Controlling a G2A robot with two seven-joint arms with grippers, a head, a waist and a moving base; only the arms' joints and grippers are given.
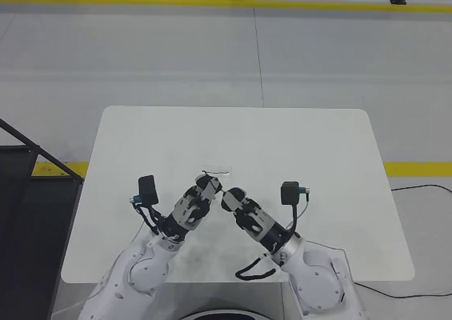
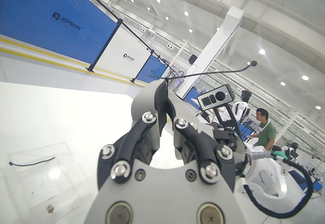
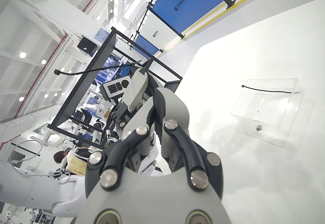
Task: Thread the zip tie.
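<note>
Black zip tie clamped in left tool, raised over white table. Right tool clenched just beside it. Clear tray holds a spare tie.

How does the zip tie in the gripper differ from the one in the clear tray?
Pose: the held zip tie hangs in the air above the table; the tray zip tie lies in the clear tray. State: the held zip tie is pinched near its tail by the left gripper; the tray zip tie is untouched. Both are black, thin, not looped.
</note>
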